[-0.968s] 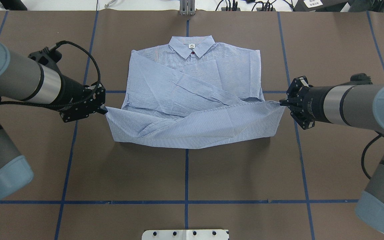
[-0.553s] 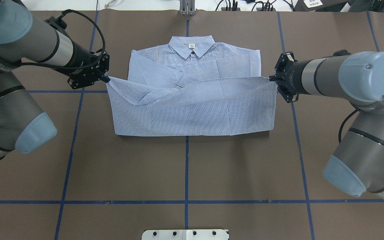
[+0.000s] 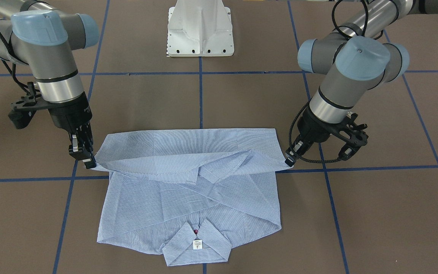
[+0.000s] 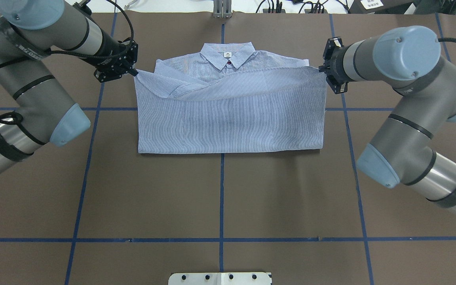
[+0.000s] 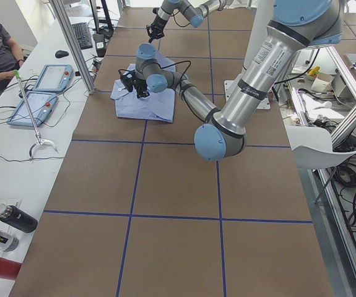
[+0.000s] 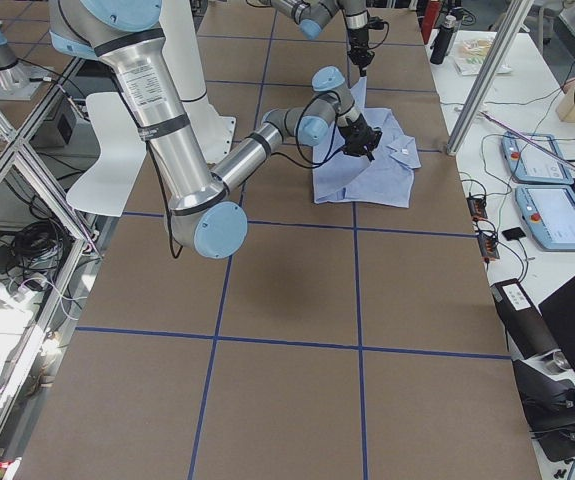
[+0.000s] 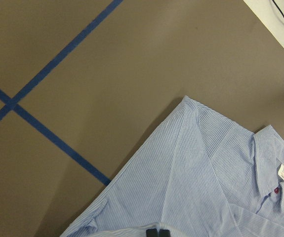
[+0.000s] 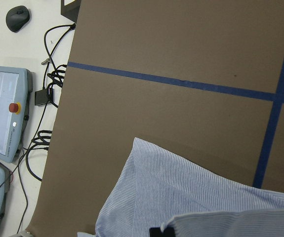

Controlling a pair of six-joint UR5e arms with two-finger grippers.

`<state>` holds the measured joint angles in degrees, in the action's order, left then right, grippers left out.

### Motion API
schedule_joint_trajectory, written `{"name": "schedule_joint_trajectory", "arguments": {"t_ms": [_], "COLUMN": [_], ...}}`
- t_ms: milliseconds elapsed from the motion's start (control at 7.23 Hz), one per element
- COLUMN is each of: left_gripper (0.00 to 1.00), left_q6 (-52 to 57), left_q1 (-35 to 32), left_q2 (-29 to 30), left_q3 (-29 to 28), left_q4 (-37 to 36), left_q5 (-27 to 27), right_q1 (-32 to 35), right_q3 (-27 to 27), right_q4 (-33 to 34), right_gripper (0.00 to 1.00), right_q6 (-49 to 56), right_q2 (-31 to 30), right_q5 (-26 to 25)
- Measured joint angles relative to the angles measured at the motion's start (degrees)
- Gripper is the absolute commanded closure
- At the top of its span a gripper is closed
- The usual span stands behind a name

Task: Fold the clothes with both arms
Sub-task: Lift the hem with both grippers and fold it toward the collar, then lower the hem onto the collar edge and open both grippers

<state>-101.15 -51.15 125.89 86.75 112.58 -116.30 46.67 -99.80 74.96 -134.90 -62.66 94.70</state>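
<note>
The brown tabletop (image 4: pixel 152 198) is gridded with blue tape lines (image 4: pixel 221 206). The shirt (image 4: pixel 232 118) lies spread between the two tools, its lower half doubled up over the body. The left tool (image 4: pixel 133 72) is clamped on one hem corner and the right tool (image 4: pixel 322 69) on the other, each corner held well above the table, not yet over the shoulder. Out past the right tool, off the tabletop's edge, a white bench (image 8: pixel 30 49) holds a grey pendant (image 8: pixel 3 113) and a mouse (image 8: pixel 17 17).
</note>
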Motion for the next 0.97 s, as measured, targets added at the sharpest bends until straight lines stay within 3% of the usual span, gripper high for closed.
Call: {"name": "schedule_joint_trajectory", "arguments": {"t_ms": [553, 968], "left_gripper": [1.00, 1.00], "left_q6": [0.0, 0.3], "left_q1": [0.0, 0.0], "left_q2": [7.8, 10.0], "left_q3": [-20.2, -25.4], "left_q4": [15.1, 18.8], "left_q5": [4.2, 7.7], "right_q1": [0.6, 2.1], "right_q3": [16.3, 27.2], "right_q4": [-1.2, -9.9], "right_gripper": [1.00, 1.00], "right_q6": [7.7, 8.3], "right_q2": [8.5, 11.3], "right_q5": [0.9, 2.2]}}
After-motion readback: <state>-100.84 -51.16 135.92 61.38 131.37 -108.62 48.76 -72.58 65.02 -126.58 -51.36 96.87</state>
